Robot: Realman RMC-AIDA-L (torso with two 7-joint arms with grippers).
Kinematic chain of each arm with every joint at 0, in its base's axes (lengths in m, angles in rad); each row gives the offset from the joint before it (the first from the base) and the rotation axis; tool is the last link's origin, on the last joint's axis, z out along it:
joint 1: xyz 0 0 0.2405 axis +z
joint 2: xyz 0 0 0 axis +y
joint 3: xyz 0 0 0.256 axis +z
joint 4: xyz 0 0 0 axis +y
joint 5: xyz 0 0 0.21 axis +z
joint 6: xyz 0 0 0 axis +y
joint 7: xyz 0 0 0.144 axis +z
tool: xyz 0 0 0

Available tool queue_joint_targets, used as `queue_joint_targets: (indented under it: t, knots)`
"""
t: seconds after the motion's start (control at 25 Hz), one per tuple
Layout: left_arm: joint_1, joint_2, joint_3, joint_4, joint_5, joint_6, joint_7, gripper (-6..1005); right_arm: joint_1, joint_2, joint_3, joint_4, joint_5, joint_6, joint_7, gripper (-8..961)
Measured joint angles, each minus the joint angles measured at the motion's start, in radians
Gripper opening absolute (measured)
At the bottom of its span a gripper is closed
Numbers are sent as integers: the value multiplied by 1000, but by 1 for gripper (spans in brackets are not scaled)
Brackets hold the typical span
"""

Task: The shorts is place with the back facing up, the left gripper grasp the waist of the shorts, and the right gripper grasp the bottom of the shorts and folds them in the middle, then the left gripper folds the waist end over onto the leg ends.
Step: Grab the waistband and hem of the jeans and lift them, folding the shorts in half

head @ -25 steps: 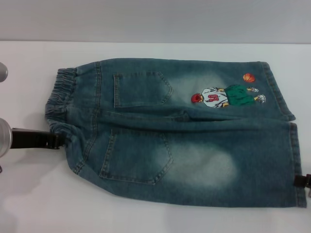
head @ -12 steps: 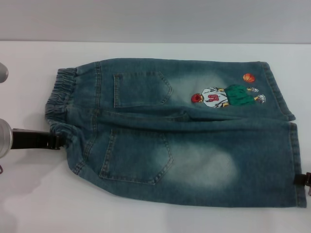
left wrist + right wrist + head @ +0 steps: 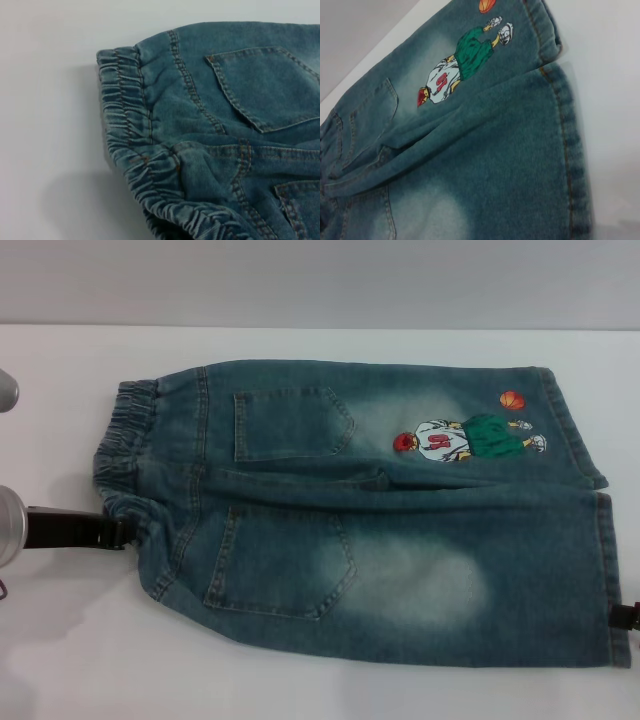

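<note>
The faded denim shorts [image 3: 380, 520] lie flat on the white table [image 3: 60, 640], back pockets up. The ruffled elastic waist [image 3: 120, 450] points left and the straight leg hems [image 3: 610, 570] point right. The far leg carries the embroidered basketball player [image 3: 465, 437]. My left gripper [image 3: 118, 531] comes in from the left edge and touches the waist's near corner. My right gripper [image 3: 622, 618] shows only as a black tip at the near leg's hem. The left wrist view shows the gathered waist [image 3: 125, 115] close up. In the right wrist view I see the hem [image 3: 572, 150] and the figure [image 3: 460, 62].
A grey wall [image 3: 320, 280] runs behind the table's far edge. Bare white tabletop surrounds the shorts on the far, near and left sides. The right hems lie close to the picture's right edge.
The right gripper's black tip has shifted slightly down and outward along the near leg hem. The left gripper and the shorts have stayed where they were.
</note>
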State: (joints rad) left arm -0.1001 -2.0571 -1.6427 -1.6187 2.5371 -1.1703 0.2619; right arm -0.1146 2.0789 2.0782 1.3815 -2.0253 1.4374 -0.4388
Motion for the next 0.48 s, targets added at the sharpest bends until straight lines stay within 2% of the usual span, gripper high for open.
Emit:
queue_joint_targets:
  t: [0.48]
  knots:
    - [2,0,-1,0,0,0,0,139,7,0,-9,-22,-3,-10,-4,669]
